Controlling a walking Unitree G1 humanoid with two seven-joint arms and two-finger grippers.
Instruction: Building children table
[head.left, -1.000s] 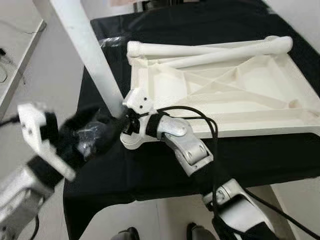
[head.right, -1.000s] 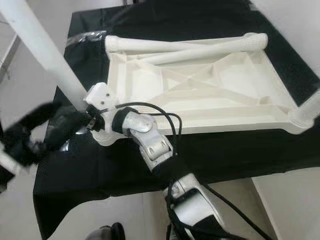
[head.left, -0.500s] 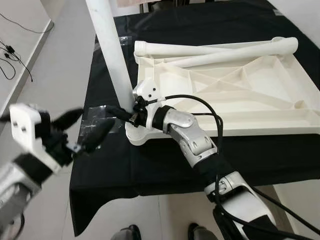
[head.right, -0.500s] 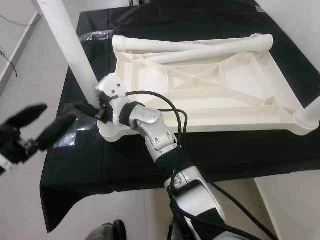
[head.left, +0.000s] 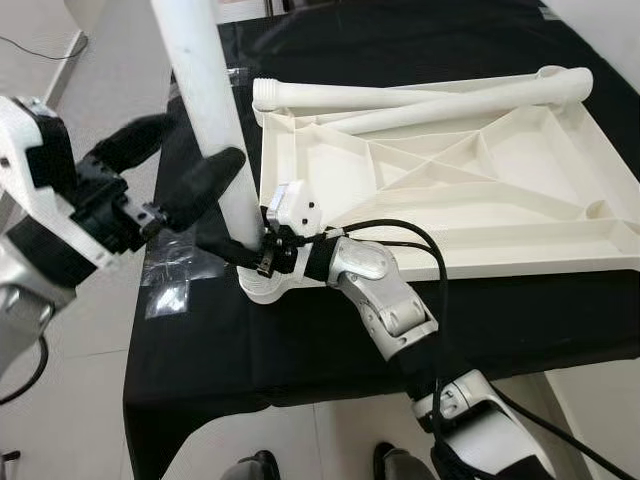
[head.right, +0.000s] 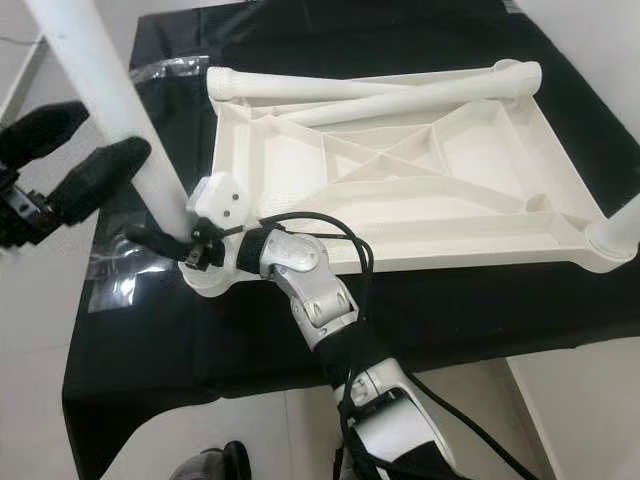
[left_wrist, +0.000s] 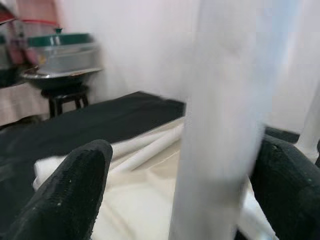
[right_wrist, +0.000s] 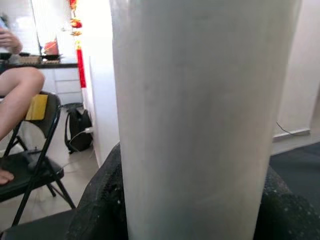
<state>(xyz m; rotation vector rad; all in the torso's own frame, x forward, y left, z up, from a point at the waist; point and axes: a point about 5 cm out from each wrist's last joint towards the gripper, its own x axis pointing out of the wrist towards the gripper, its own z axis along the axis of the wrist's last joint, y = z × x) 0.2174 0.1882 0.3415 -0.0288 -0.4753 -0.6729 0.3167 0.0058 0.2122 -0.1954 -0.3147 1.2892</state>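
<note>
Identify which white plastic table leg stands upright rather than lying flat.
The white plastic table leg at the upturned tabletop's near-left corner, between both pincers; two others lie along its far edge.

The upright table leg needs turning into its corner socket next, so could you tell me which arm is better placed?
Probably the left. Its tool is open around the upright leg higher up, free to grip and twist, while the right tool holds the leg's base at the socket.
</note>
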